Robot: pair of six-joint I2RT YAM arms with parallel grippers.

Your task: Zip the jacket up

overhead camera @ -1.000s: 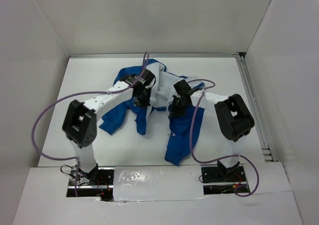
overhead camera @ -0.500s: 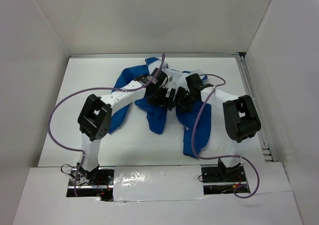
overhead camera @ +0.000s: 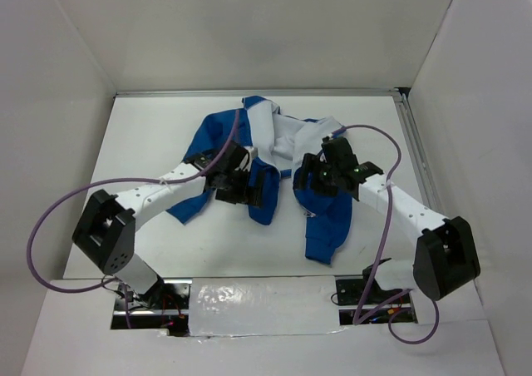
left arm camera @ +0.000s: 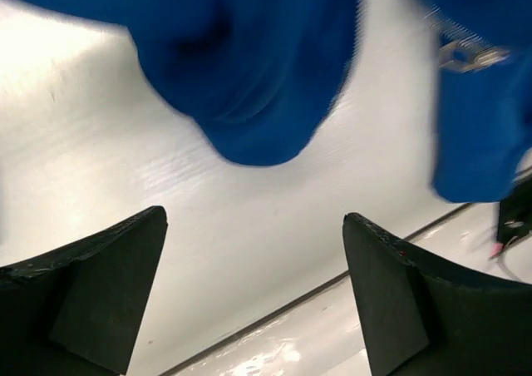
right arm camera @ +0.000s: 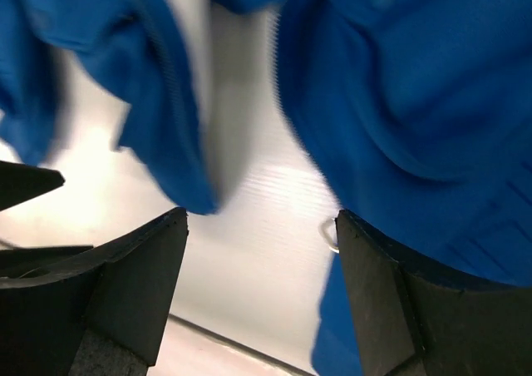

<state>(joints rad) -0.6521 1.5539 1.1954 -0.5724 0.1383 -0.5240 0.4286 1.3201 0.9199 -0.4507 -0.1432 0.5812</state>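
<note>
The jacket (overhead camera: 328,222) is seen in the top view spread open on the white table (overhead camera: 141,135), towards its middle and far side. Its white lining (overhead camera: 283,139) is turned up between the two blue front panels, which are parted and hang towards the arms' bases. The left gripper (overhead camera: 237,185) is placed over the lower end of the left panel and the right gripper (overhead camera: 312,176) over the upper part of the right panel. How far the jaws are spread cannot be read from this view.

That is settled by the wrist cameras. In the left wrist view the left gripper (left arm camera: 253,218) is shown with its jaws wide apart and nothing between them but bare table (left arm camera: 100,143). The rounded end of a jacket (left arm camera: 249,76) panel is seen beyond the fingertips, and a pale zipper pull (left arm camera: 465,53) is made out on the other panel at upper right, a detail seen from above only as a small pale spot.

In the right wrist view the right gripper (right arm camera: 260,218) is likewise shown spread and empty. Blurred folds of the jacket (right arm camera: 416,101) are seen on both sides of a strip of table (right arm camera: 249,268), and a small ring (right arm camera: 327,235) is glimpsed beside the right-hand fold.
</note>
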